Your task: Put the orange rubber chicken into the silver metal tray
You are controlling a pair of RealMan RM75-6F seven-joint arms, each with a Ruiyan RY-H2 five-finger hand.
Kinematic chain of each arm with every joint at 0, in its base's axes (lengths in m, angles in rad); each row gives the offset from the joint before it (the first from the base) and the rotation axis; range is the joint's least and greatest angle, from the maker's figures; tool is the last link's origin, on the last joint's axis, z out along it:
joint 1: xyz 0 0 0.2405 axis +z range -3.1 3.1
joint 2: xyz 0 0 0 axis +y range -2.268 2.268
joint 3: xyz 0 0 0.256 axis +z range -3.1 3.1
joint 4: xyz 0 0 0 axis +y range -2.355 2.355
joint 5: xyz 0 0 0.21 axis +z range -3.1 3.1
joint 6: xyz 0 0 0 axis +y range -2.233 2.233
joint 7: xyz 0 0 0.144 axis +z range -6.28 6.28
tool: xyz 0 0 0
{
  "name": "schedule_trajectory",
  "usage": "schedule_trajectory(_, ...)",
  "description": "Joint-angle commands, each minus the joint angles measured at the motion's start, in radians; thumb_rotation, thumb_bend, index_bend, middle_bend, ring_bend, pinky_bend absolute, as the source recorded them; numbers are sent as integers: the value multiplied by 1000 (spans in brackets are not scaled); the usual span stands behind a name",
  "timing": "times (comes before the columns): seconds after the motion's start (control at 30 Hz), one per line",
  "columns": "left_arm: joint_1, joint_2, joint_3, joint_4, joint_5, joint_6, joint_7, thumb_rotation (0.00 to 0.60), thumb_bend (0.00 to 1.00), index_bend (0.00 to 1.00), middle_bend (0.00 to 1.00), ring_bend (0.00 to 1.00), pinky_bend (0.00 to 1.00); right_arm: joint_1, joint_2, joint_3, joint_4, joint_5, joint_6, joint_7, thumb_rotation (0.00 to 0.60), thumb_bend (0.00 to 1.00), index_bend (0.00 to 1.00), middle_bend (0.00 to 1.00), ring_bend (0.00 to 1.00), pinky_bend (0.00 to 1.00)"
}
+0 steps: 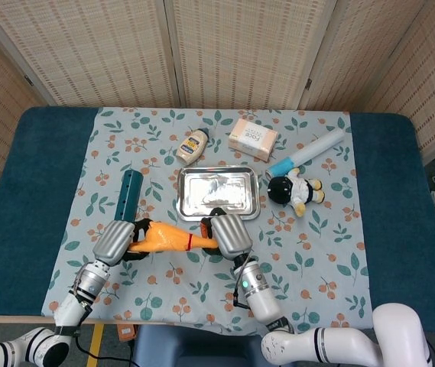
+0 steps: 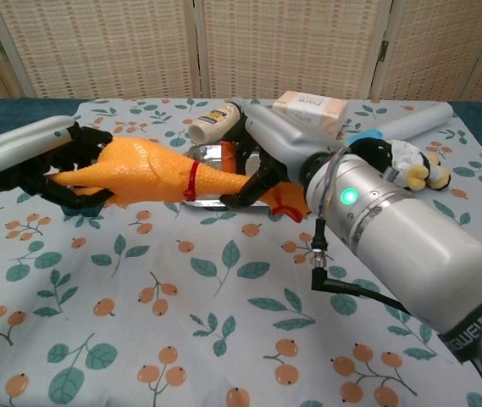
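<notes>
The orange rubber chicken (image 2: 152, 172) is held clear of the tablecloth, just in front of the silver metal tray (image 1: 218, 192). Its body is gripped by the left hand (image 2: 50, 165); its neck is clamped by the right hand (image 2: 266, 161). The toy is judged light, soft and bendy, likely to sag between grips. The thick body is judged the firmer hold; the thin neck may slip.
</notes>
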Motion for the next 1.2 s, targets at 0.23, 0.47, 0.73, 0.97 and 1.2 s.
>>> schedule_trajectory(0.23,-16,26,18,-36,-30,-60,-7,600,456,131,216,193,466,-4,3,0,-15,-7,15,-7,600,381,975,635,824,1000)
schedule_trajectory(0.47,-47,70,17,-80,-38,-130,-35,600,339,0,0,0,95,-3,2,-5,-17,-2,15,-19,600,381,975,635,824,1000)
schedule_trajectory(0.73,-45,48,12,-63,8,-101,-141,600,305,0,0,0,83,-5,-4,-13,-9,-4,16,-26,600,382,975,635,824,1000)
schedule_trajectory(0.97,-53,48,22,-56,6,-115,-140,600,311,0,0,0,92,-4,-6,-10,-17,-1,22,-42,600,381,975,636,824,1000)
schedule_trajectory(1.2,-29,-20,-7,-33,7,-18,-146,600,407,687,635,534,700,-3,-5,-8,-15,12,18,-53,600,381,975,635,824,1000)
